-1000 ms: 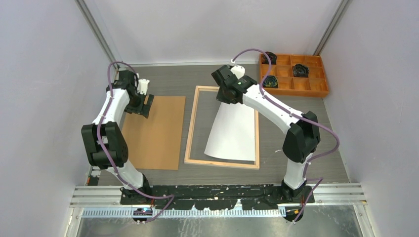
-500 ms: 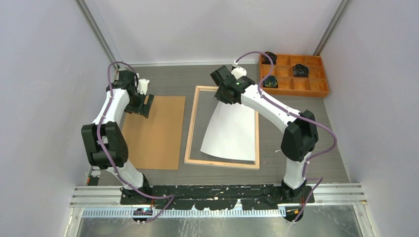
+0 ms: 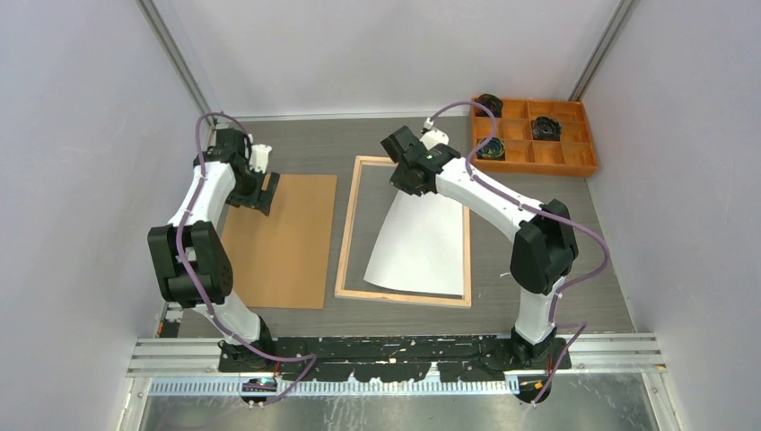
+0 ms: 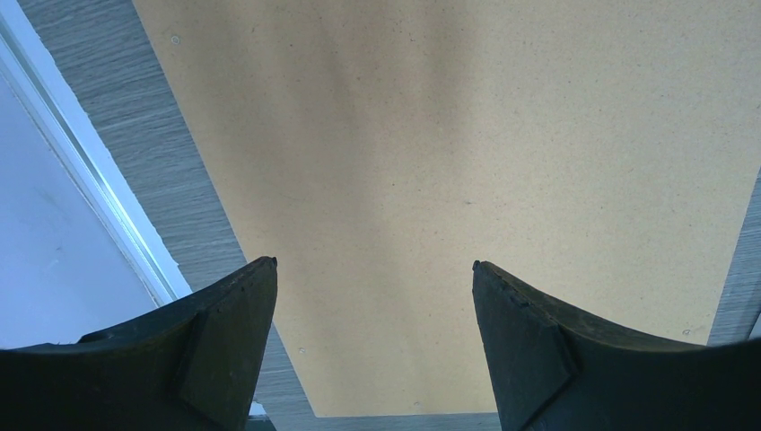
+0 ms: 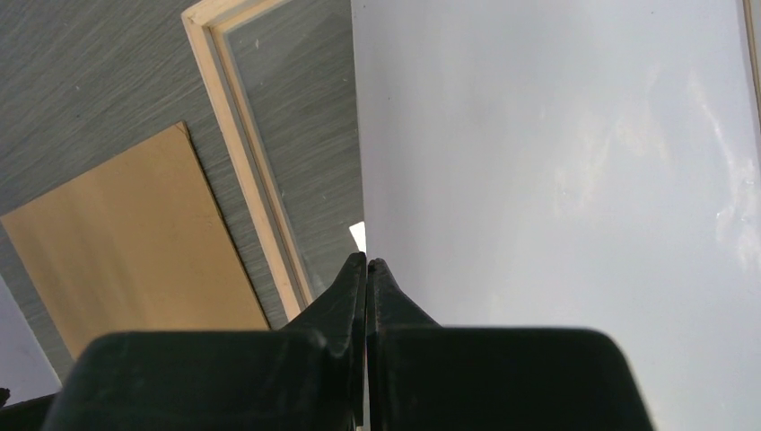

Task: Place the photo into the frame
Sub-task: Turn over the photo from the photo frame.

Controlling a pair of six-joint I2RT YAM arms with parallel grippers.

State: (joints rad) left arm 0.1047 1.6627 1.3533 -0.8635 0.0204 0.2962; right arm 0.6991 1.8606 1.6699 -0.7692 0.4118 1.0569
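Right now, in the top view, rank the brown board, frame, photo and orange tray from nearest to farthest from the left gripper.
From the left gripper:
1. brown board, directly beneath it.
2. frame, its left rail at centre.
3. photo, over the frame, right of that rail.
4. orange tray, far right corner.
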